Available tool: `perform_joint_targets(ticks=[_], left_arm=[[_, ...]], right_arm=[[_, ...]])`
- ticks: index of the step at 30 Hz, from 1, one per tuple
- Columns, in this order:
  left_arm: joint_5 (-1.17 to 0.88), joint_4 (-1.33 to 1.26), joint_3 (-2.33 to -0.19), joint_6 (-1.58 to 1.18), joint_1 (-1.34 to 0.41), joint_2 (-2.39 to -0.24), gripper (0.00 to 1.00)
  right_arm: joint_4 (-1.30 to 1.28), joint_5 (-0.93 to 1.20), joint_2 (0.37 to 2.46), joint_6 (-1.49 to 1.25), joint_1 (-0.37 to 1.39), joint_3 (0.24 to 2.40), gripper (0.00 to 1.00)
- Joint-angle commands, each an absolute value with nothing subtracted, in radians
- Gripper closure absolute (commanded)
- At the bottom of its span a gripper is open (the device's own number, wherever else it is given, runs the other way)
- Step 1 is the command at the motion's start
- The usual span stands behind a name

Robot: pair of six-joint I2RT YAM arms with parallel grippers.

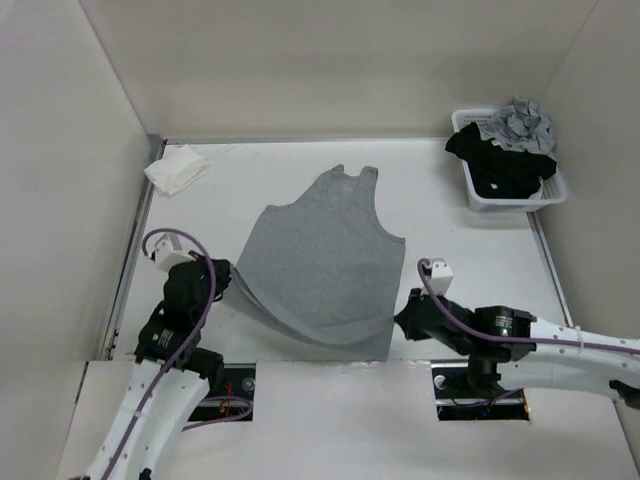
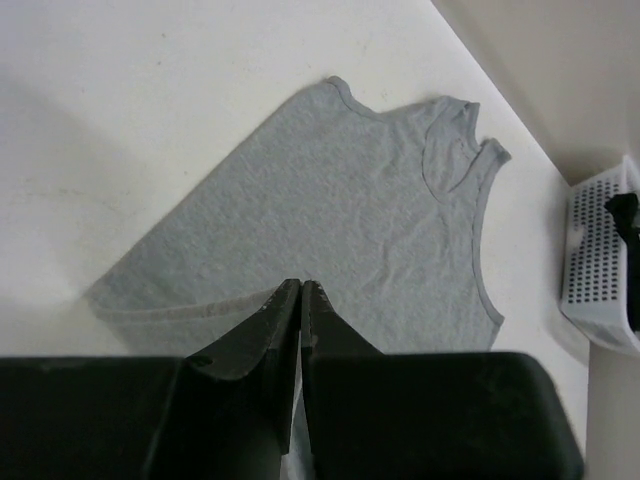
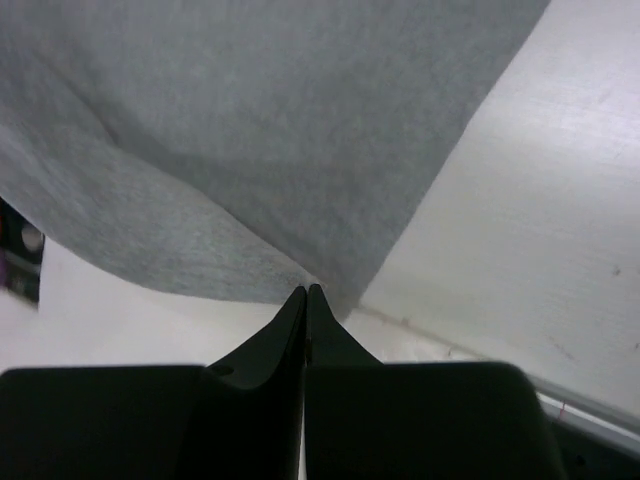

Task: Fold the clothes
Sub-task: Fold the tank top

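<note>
Tank top point(image 1: 320, 250) on surface point(image 1: 450, 250), straps far, hem raised at near edge. Left pincer point(image 2: 300, 285), right pincer point(image 3: 305, 290) pressed together, each pinching a hem corner. Risk: thin pinch slipping, or uneven carry, skewing fold.

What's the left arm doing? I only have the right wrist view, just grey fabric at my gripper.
Observer: The left gripper is shut on the near hem of the grey tank top, at its left corner.
Operator: Garment spread out or bunched?
Observer: Spread out, with the straps pointing away from the arms. Only the near hem is raised off the table.
Operator: Anything else around?
Observer: A white basket holding a black garment sits at the far right corner.
</note>
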State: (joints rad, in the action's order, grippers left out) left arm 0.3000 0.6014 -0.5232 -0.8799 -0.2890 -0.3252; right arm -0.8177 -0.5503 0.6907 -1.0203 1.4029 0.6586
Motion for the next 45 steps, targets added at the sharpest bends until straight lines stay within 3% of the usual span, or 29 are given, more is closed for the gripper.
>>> perform_joint_targets(ticks=[1, 5, 9, 13, 18, 20, 22, 24, 28, 30, 35, 39, 45], left_arm=[[0.33, 0.335, -0.557, -0.887, -0.292, -0.524, 0.97], [0.357, 0.027, -0.653, -0.879, -0.289, -0.896, 0.97], [0.354, -0.138, -0.909, -0.867, -0.274, -1.288, 0.97], [0.338, -0.144, -1.251, -0.835, -0.26, -1.622, 0.97], [0.298, -0.042, -1.628, -0.805, -0.245, -1.952, 0.95], [0.285, -0.023, -1.725, -0.799, -0.231, -2.032, 0.86], [0.255, -0.005, -1.772, -0.789, -0.217, -2.078, 0.69], [0.249, -0.005, -1.708, -0.802, -0.2, -2.05, 0.63], [0.281, -0.096, -1.377, -0.842, -0.191, -1.843, 0.63], [0.29, -0.175, -1.156, -0.865, -0.196, -1.706, 0.65], [0.278, -0.258, -0.731, -0.923, -0.202, -1.445, 0.67], [0.184, -0.276, -0.559, -0.95, -0.176, -1.342, 0.64], [0.025, -0.386, -0.512, -0.95, -0.119, -1.436, 0.6]], right_arm=[[-0.597, -0.507, 0.71, -0.858, 1.183, 0.658, 1.0], [-0.338, -0.346, 0.79, -0.668, 0.819, 0.663, 1.0], [-0.148, -0.139, 0.981, -0.592, 0.468, 0.757, 1.0], [-0.055, -0.042, 1.208, -0.583, 0.273, 0.937, 1.0], [-0.055, 0.012, 1.532, -0.578, 0.15, 1.231, 1.0], [-0.074, 0.026, 1.668, -0.577, 0.125, 1.36, 0.99], [-0.109, 0.044, 1.787, -0.56, 0.122, 1.475, 0.79], [-0.153, 0.038, 1.841, -0.54, 0.127, 1.528, 0.62], [-0.075, 0.0, 1.751, -0.545, 0.172, 1.355, 0.57], [-0.017, -0.026, 1.656, -0.555, 0.22, 1.213, 0.61], [0.142, -0.058, 1.415, -0.636, 0.379, 0.851, 0.97], [0.216, -0.067, 1.29, -0.687, 0.494, 0.666, 0.98], [0.212, -0.112, 1.151, -0.696, 0.555, 0.522, 0.88]])
